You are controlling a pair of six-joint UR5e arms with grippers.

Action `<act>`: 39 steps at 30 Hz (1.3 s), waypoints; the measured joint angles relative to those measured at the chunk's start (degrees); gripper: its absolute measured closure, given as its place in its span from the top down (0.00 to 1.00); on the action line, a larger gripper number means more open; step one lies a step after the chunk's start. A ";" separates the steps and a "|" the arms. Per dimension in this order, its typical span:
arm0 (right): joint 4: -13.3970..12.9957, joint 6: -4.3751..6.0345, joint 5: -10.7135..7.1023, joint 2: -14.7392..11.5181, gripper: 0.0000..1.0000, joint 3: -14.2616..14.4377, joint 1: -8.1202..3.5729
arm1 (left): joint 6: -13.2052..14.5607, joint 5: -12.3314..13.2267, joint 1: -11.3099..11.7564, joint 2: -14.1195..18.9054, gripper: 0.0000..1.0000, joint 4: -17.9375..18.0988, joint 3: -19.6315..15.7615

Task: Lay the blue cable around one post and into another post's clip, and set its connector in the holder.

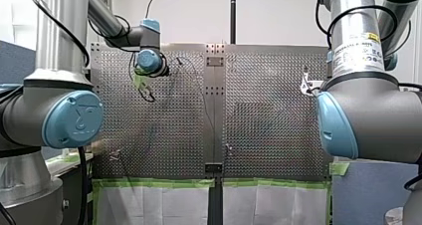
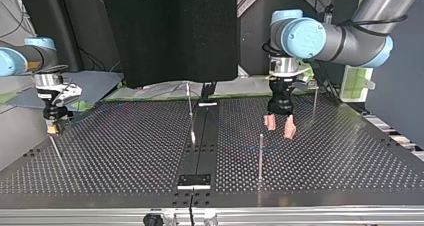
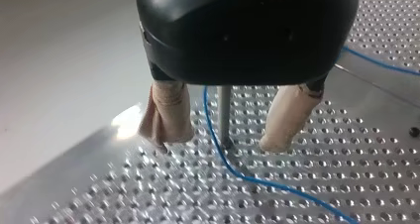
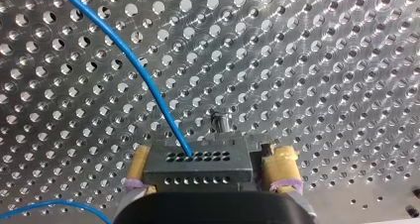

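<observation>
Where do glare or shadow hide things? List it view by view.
Left wrist view: a white glare patch on the table beside one pad, and the nearest holes smear. Right wrist view: evenly lit, the holes glint, blue cable and connector plain. Top view: the table is dark, the cable only a faint line. Front view: the cable is barely traceable.

Front and top views opposite across table (image 2: pixel 350 151).

Green tape (image 1: pixel 159 183) runs between the white sheets (image 1: pixel 164 205) and the perforated table (image 1: pixel 268 135)'s edge.
</observation>
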 joint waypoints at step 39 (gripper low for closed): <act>0.00 0.00 0.00 0.00 0.99 0.00 0.00 | 22.43 -5.50 -16.79 -2.61 0.98 16.70 -22.70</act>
